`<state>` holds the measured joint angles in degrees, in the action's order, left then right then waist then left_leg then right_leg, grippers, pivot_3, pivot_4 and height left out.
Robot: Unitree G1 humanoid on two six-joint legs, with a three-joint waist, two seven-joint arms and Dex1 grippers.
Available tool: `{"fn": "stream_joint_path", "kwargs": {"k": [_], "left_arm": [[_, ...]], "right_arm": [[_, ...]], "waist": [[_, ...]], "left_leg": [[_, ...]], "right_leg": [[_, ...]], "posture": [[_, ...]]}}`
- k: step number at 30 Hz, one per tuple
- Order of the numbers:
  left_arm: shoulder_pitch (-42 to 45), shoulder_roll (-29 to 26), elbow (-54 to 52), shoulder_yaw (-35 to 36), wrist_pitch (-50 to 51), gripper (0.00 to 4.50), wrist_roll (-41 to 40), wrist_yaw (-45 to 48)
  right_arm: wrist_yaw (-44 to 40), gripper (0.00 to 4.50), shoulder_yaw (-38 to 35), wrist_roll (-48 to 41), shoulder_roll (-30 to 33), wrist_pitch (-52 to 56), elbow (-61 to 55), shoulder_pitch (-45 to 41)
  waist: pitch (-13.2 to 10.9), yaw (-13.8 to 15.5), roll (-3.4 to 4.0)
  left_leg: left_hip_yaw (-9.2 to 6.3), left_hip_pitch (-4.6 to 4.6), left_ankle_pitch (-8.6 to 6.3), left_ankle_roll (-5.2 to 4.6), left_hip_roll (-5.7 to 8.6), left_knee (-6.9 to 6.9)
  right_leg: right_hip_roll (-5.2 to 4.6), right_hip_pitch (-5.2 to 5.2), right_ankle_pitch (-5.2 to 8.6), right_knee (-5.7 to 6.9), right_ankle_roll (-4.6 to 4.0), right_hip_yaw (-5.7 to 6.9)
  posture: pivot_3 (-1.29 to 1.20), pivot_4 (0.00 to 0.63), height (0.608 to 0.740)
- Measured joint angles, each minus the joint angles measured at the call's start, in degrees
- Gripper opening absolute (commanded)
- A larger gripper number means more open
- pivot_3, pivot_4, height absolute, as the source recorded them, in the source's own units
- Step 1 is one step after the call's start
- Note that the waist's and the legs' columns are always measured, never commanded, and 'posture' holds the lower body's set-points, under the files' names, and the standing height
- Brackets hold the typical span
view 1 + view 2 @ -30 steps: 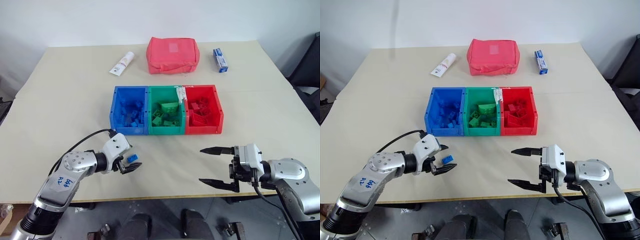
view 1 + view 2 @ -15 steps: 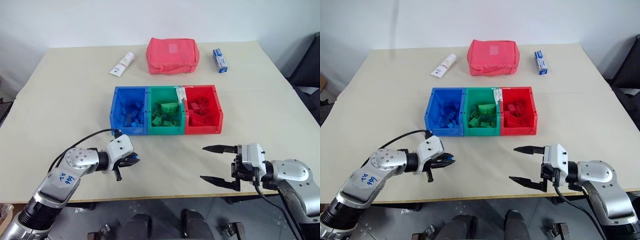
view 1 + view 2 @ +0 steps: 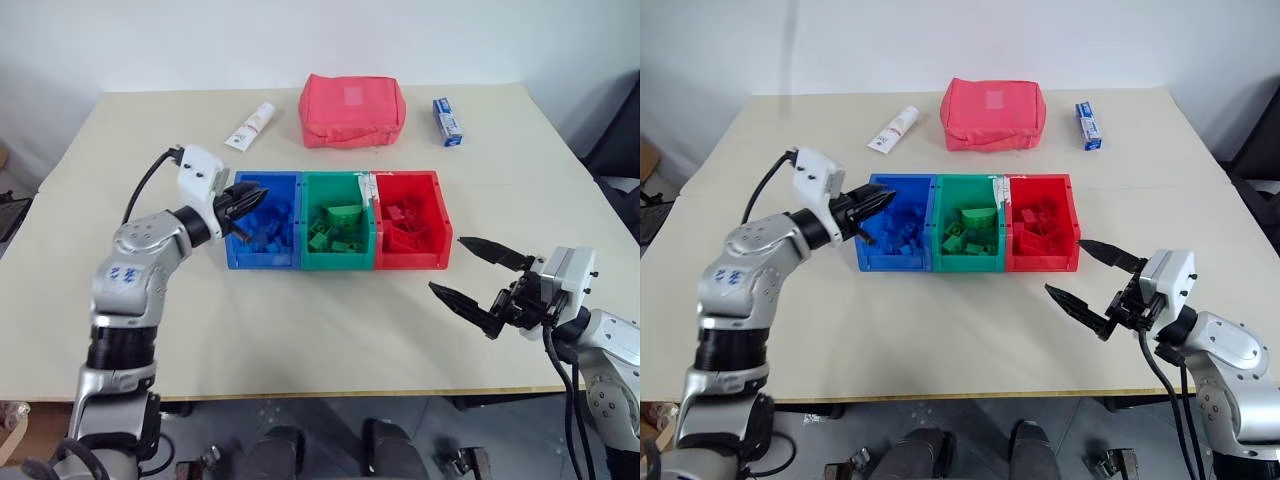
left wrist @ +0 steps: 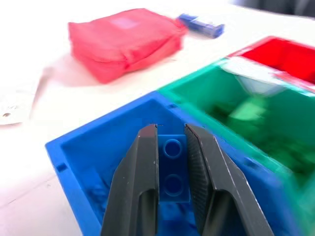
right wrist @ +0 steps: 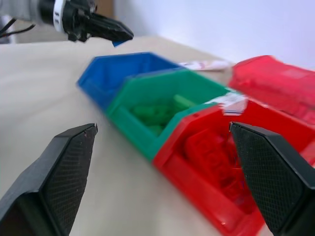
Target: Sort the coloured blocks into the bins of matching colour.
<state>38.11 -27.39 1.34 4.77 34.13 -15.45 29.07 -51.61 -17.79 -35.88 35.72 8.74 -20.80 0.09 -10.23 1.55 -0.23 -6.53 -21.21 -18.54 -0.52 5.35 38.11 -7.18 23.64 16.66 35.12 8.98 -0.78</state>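
The three joined bins sit mid-table: blue (image 3: 262,258), green (image 3: 337,260) and red (image 3: 412,260). Each holds loose blocks of its own colour, such as the red blocks (image 3: 405,225). My left gripper (image 3: 255,195) hangs level over the blue bin's left rim. It is shut on a small blue block (image 4: 172,167), whose studs show between the fingers. My right gripper (image 3: 447,264) is open and holds nothing. It hovers above the table in front of the red bin, to the right, pointing toward the bins.
A red fabric pouch (image 3: 352,108) lies behind the bins. A white tube (image 3: 250,126) is to its left and a small blue box (image 3: 447,121) to its right. Bare tabletop (image 3: 330,330) stretches between the bins and the near edge.
My left gripper shut on the blue block lying on the table and carried it up and forward to the blue bin. The right gripper rose a little and swung right, still open.
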Motion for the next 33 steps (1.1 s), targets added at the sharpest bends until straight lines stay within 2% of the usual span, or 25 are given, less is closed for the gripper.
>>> {"fn": "stream_joint_path", "kwargs": {"k": [2,4,8,15,25,33], "left_arm": [[0.5,1.4,3.2,-0.8,-1.1,0.45,0.0,1.0],[0.7,2.3,4.6,-1.9,-2.9,1.17,-0.1,2.4],[2.1,1.3,7.3,-2.9,-6.2,2.32,0.1,6.2],[-0.6,-3.8,6.4,-0.5,-10.7,4.41,-0.3,10.0],[-14.3,-11.9,2.1,6.6,-18.3,4.41,-5.7,23.3],[-31.1,-18.0,1.0,13.0,-26.7,4.41,-7.3,32.3]], "right_arm": [[1.1,4.50,-0.3,0.0,-0.4,0.0,0.0,0.0],[1.4,4.50,-0.3,0.1,-0.4,0.0,-0.2,0.0],[1.9,4.50,-0.3,0.8,-0.4,-0.2,-1.3,0.6],[0.7,4.50,0.1,2.0,-0.3,-1.2,-1.4,1.1],[-4.5,4.50,1.9,2.8,1.7,-1.4,2.9,-2.0],[-10.1,4.50,4.3,4.0,3.4,-2.5,4.0,-1.1]], "waist": [[0.0,-0.3,-0.01],[0.0,-0.3,-0.02],[0.0,-0.2,-0.02],[0.0,-0.4,-0.01],[0.0,-0.2,-0.01],[0.0,-0.5,0.00]], "left_leg": [[0.07,-0.04,0.00,-0.01,-0.01,0.00],[0.07,-0.06,0.00,-0.01,-0.02,0.00],[0.07,-0.04,0.00,0.00,-0.03,0.02],[0.10,-0.01,0.01,0.00,-0.03,-0.02],[0.07,-0.01,0.01,-0.01,-0.05,-0.03],[0.09,0.02,-0.01,-0.03,-0.08,-0.12]], "right_leg": [[0.00,0.08,0.00,0.24,0.00,-0.06],[0.01,0.10,0.00,0.22,0.00,-0.05],[0.01,0.09,0.00,0.24,0.00,-0.06],[0.01,0.10,0.00,0.26,0.00,-0.10],[-0.02,0.07,0.01,-0.01,-0.02,-0.09],[-0.05,0.05,0.02,-0.12,-0.05,-0.09]], "posture": [[0.00,0.150,0.740],[0.00,0.150,0.740],[0.00,0.150,0.740],[0.00,0.150,0.740],[0.00,0.150,0.740],[0.00,0.150,0.740]]}}
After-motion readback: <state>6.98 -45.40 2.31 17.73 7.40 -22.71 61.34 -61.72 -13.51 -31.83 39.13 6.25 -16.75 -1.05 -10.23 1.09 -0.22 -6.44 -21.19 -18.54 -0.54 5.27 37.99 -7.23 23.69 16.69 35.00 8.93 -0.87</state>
